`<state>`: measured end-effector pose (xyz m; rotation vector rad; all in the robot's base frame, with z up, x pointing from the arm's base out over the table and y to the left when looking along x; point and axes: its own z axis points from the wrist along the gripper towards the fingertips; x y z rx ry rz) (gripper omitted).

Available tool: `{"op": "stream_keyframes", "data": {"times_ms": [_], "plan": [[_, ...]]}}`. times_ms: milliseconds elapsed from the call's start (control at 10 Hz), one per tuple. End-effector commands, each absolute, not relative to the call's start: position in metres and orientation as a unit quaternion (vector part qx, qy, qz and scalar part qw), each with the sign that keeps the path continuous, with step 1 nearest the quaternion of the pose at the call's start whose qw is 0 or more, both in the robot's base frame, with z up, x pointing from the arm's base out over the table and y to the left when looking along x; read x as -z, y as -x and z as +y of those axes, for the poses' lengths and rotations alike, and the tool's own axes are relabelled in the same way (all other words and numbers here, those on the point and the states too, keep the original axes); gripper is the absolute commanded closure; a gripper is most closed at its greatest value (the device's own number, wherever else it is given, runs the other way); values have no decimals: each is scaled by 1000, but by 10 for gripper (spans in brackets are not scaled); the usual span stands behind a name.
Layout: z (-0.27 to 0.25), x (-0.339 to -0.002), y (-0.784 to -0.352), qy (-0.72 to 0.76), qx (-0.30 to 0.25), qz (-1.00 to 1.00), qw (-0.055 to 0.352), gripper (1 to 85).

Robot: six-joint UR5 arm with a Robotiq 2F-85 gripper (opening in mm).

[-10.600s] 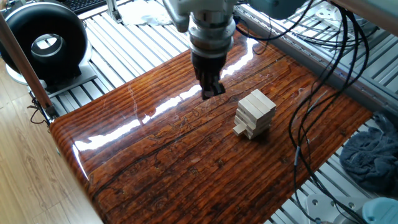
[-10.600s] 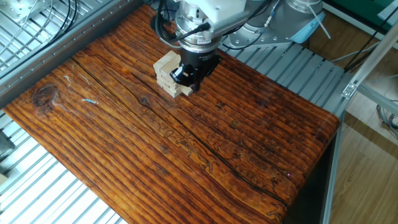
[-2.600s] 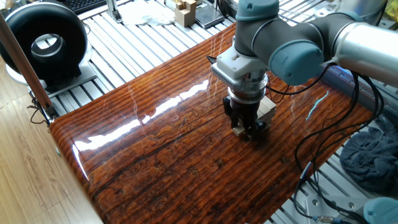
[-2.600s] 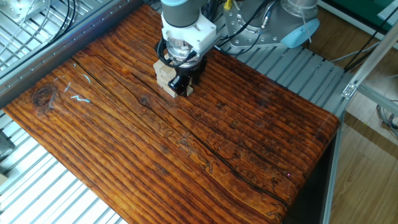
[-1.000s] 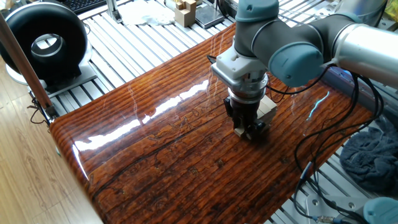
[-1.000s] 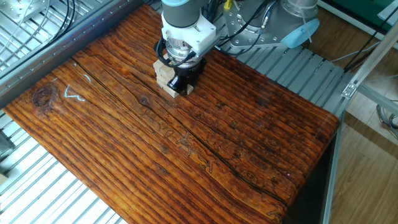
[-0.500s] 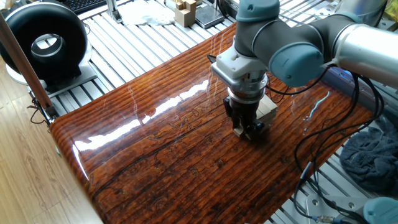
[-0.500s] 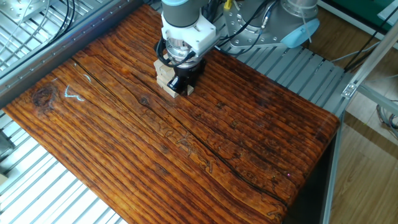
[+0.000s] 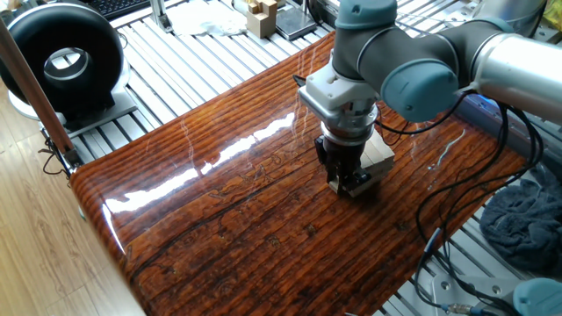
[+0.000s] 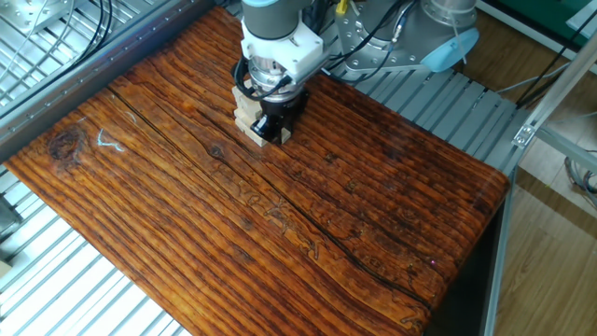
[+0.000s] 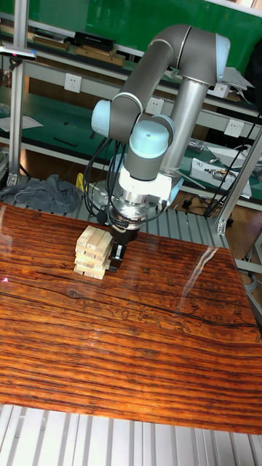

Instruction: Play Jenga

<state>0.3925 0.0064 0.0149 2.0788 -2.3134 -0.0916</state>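
Observation:
The Jenga tower (image 11: 91,251) of pale wooden blocks stands on the dark wooden table (image 10: 308,215). In one fixed view the arm hides most of the tower (image 9: 383,154); in the other fixed view the tower (image 10: 243,105) shows just left of the wrist. My gripper (image 11: 116,256) is down at the tower's low layers, right against its side. The gripper (image 10: 271,128) is shut on a low block (image 10: 283,137) that sticks out of the stack toward the table's middle. That block's end (image 9: 335,185) shows beside the gripper (image 9: 349,182).
A black round fan (image 9: 66,57) sits off the table's far left corner. Cables (image 9: 448,202) hang along the right edge, above a grey cloth (image 9: 527,219). Small wooden pieces (image 9: 261,16) lie beyond the table's back.
Since 10.6 s ago the gripper has come down to the tower's side. Its fingers, apart 2.6 s ago, have closed on the protruding block. Barely any motion in the last second.

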Motion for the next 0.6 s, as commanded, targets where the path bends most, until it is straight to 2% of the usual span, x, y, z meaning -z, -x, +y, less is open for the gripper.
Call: {"op": "stream_keyframes", "data": {"times_ms": [0,500], "plan": [[10,-18,-394,-663,38,-748,5,510],[7,-20,-396,-663,35,-748,5,550]]}}
